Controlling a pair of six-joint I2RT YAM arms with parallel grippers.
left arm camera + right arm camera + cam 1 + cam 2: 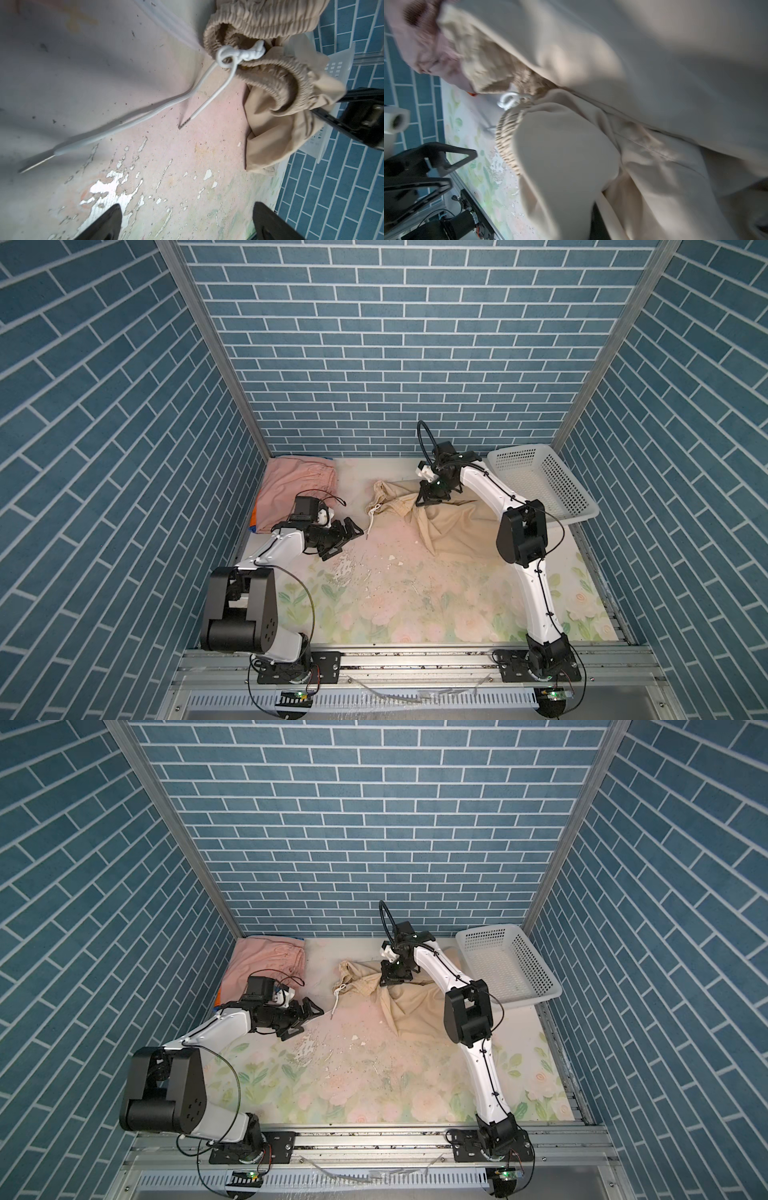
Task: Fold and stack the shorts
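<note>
The beige shorts [453,526], crumpled at the far middle, look light and limp, likely to sag; the right gripper [431,501] pinches their cloth near the waistband [276,79], and the wide-open, empty left gripper [345,542] should take the thicker waistband.

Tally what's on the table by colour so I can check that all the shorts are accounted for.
Pink shorts: 1
Multicoloured shorts, only an orange-and-blue edge showing under the pink pair: 1
Beige shorts: 1
White basket: 1
Total: 4
</note>
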